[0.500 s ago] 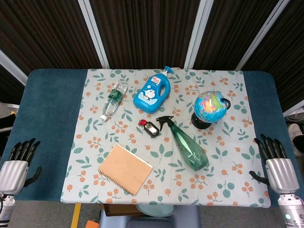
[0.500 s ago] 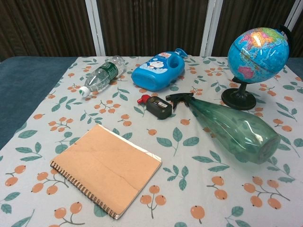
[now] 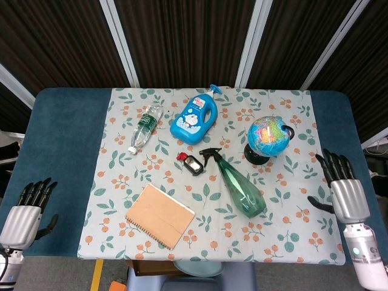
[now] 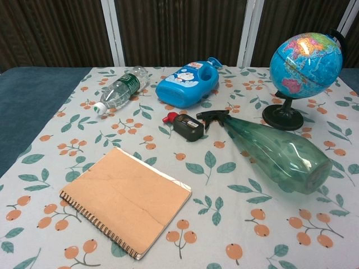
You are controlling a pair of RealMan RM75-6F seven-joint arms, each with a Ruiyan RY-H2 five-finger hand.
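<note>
While both hands hover empty, right hand (image 3: pixel 346 189) nears the globe.

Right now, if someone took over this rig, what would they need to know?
Left hand: open, holding nothing, off the cloth's near-left corner, over the blue table.
Right hand: open, holding nothing, at the cloth's right edge; nearest things are the globe and the spray bottle.
On the cloth: notebook, water bottle, blue jug, small black device.
Nothing is grasped; every item lies untouched.
</note>
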